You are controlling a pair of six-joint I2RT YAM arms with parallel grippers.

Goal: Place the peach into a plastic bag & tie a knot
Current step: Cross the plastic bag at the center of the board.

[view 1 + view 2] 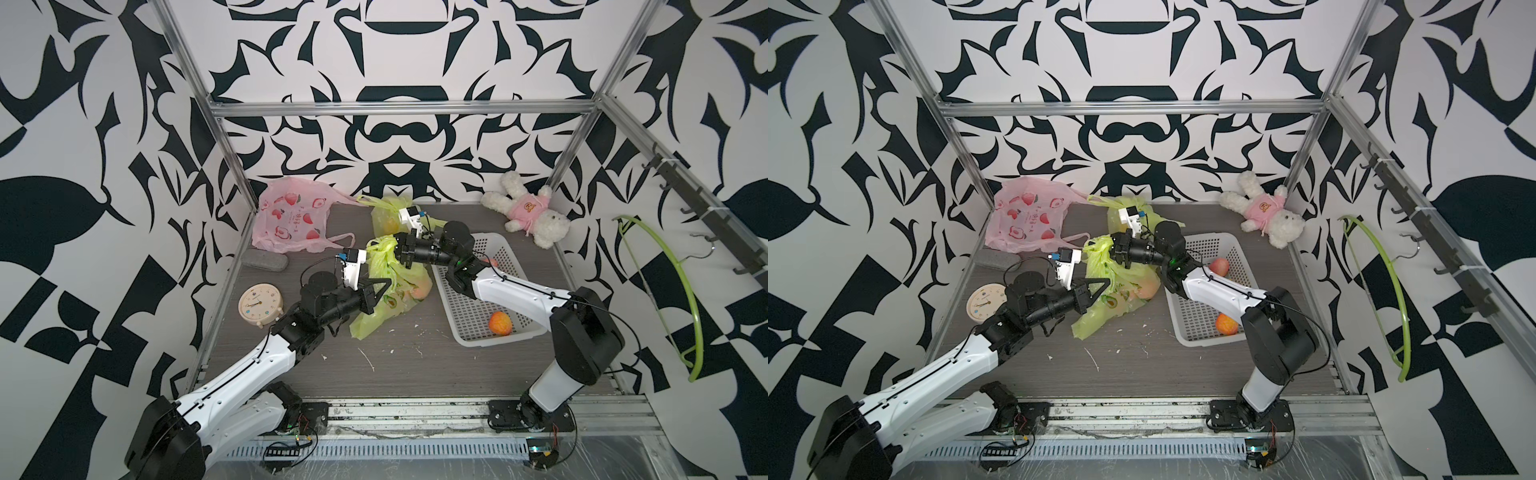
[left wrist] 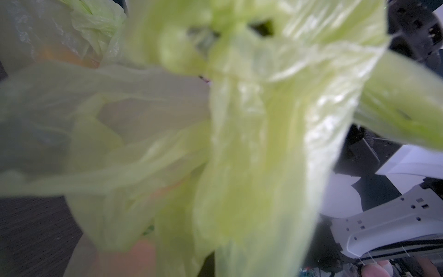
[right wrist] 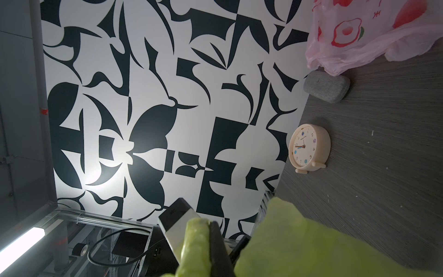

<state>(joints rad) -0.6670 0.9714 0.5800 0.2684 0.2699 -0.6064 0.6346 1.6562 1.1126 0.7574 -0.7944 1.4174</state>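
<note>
The right claw (image 1: 395,250) clamps the top of the green bag (image 1: 372,322) over the peach (image 1: 420,291) inside, and the left claw is open beside it.

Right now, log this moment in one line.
left gripper: open at green bag | right gripper: shut on green bag | peach: inside bag | knot: unclear
</note>
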